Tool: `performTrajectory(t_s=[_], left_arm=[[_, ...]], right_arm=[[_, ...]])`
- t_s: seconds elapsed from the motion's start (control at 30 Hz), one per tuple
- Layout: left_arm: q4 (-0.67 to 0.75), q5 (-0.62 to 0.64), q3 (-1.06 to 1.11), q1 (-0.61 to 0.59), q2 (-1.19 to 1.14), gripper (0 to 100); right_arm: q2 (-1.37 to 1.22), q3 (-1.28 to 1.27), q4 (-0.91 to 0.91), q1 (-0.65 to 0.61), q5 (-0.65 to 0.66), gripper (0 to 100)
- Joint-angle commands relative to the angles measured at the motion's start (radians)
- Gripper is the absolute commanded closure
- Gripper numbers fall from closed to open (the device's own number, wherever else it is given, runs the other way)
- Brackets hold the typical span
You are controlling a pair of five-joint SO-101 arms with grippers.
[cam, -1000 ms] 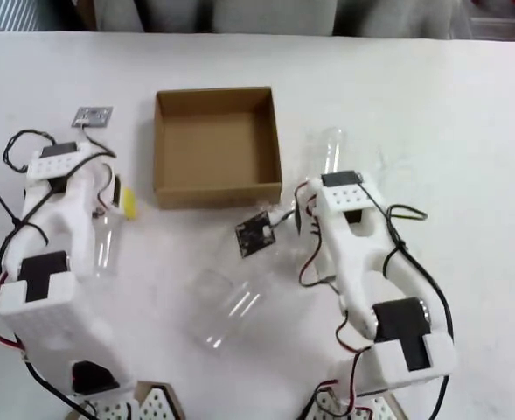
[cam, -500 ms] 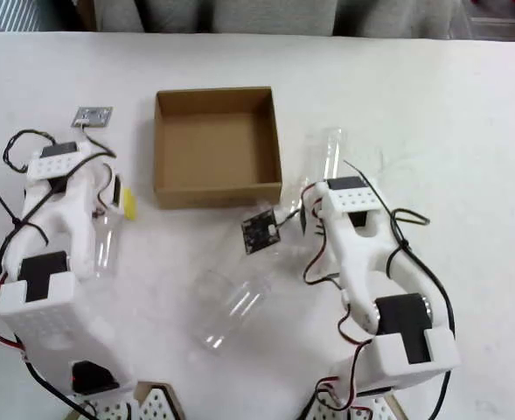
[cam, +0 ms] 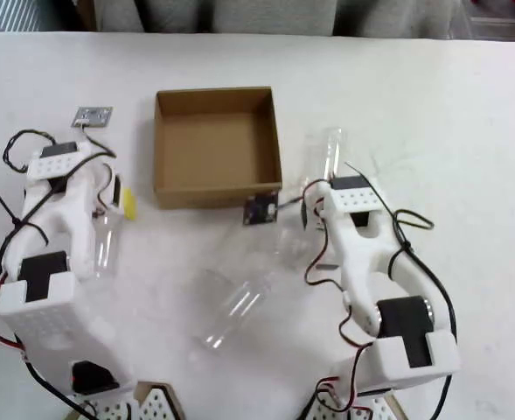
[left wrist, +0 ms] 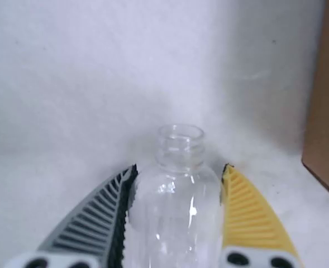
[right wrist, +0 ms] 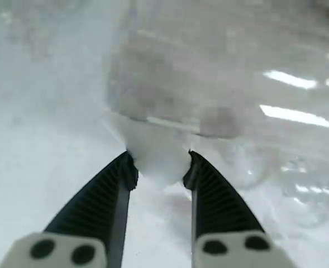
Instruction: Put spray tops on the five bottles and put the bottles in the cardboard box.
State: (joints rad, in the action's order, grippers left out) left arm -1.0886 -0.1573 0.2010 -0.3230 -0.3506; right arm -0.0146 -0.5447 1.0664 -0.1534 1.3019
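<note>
Clear bottles, at least three counted from above: open-necked bottle (left wrist: 178, 212) clamped between the grey and yellow fingers of the left gripper (left wrist: 179, 167), neck reaching past the tips; lying bottle (cam: 226, 306) apart from both pairs of fingers; far bottle (cam: 331, 150) behind the right fingers, beside that wrist. White piece (right wrist: 158, 167), one, pinched between the black fingers of the right gripper (right wrist: 160, 156), with a clear bottle body (right wrist: 225, 84) just beyond the tips. Cardboard box (cam: 218, 194), one, open-topped, on the yellow finger's outer side. White table (cam: 432, 96); grey shapes past its far edge.
</note>
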Motion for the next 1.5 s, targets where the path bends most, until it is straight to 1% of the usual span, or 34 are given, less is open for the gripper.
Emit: performTrajectory(t_s=[0.0, 0.13, 0.27, 0.37, 0.43, 0.6, 0.67, 0.77, 0.87, 0.97, 1.07, 1.17, 1.23, 1.33, 1.47], left_arm=[[0.02, -0.009, -0.048, -0.004, 0.005, 90], [0.02, -0.009, -0.048, -0.004, 0.005, 90], [0.02, -0.009, -0.048, -0.005, 0.005, 90], [0.02, -0.009, -0.048, -0.005, 0.005, 90], [0.02, -0.009, -0.048, -0.005, 0.005, 90], [0.02, -0.009, -0.048, -0.005, 0.005, 90], [0.02, -0.009, -0.046, -0.005, 0.005, 90], [0.02, -0.009, -0.044, -0.005, 0.005, 90], [0.02, -0.009, -0.044, -0.005, 0.005, 90], [0.02, -0.009, -0.043, -0.005, 0.005, 90], [0.02, -0.009, -0.041, -0.007, 0.005, 90], [0.02, -0.009, -0.041, -0.007, 0.005, 90], [0.02, -0.009, -0.041, -0.007, 0.005, 90], [0.02, -0.009, -0.041, -0.008, 0.005, 90], [0.02, -0.009, -0.041, -0.008, 0.007, 90]], right_arm=[[0.11, 0.015, -0.038, 0.053, -0.206, 98.2], [0.214, 0.009, -0.031, 0.165, -0.431, 98.2], [0.302, 0.009, -0.008, 0.383, -0.632, 98.2], [0.328, 0.009, -0.012, 0.565, -0.717, 98.2], [0.328, 0.009, -0.016, 0.676, -0.746, 97.9], [0.328, 0.009, -0.021, 0.9, -0.735, 97.8], [0.326, 0.009, -0.05, 0.98, -0.735, 97.8], [0.326, -0.009, -0.111, 1.087, -0.735, 97.8], [0.326, -0.078, -0.223, 1.153, -0.735, 97.8], [0.326, -0.173, -0.381, 1.191, -0.715, 97.7], [0.325, -0.282, -0.544, 1.196, -0.595, 97.7], [0.325, -0.384, -0.659, 1.194, -0.519, 97.7], [0.325, -0.41, -0.699, 1.194, -0.493, 97.6], [0.325, -0.416, -0.697, 1.199, -0.448, 96.6], [0.325, -0.42, -0.697, 1.216, -0.402, 85.2]])
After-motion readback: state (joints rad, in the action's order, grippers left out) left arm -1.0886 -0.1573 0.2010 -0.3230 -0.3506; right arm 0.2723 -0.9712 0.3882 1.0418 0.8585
